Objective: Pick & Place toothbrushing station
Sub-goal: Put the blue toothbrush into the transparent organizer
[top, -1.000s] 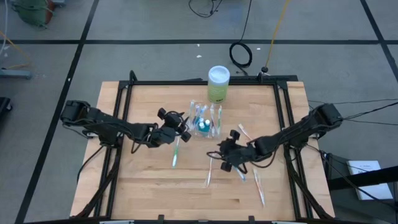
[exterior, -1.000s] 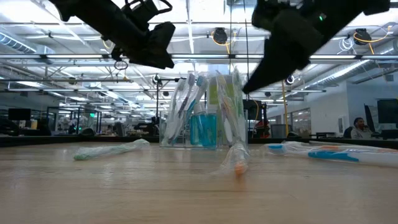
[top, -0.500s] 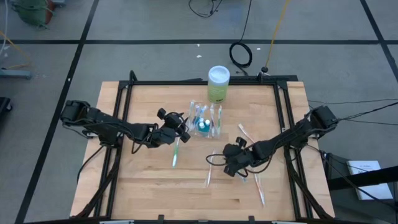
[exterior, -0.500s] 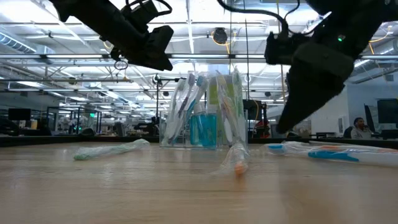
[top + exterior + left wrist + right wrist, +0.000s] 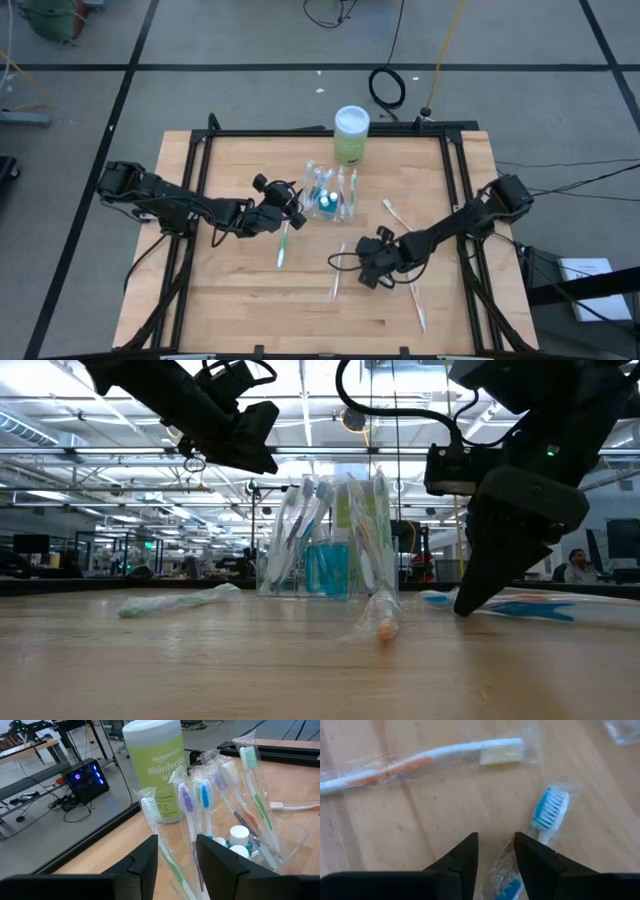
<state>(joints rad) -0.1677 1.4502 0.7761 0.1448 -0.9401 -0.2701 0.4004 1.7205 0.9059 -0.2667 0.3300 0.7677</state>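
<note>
The station point(image 5: 331, 192), at the desk's point(image 5: 240, 300) far middle, is judged partly filled, five wrapped brushes being left out, with the right pincer point(image 5: 495, 852) lowered narrowly parted over the blue brush point(image 5: 545, 812) and the left pincer point(image 5: 177, 851) held empty, slightly parted, beside the station.

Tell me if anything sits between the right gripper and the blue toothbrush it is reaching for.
Nothing visible does. The right gripper hangs directly over the wrapped blue toothbrush on the table, fingers open above its handle. The orange toothbrush lies apart, farther off.
</note>
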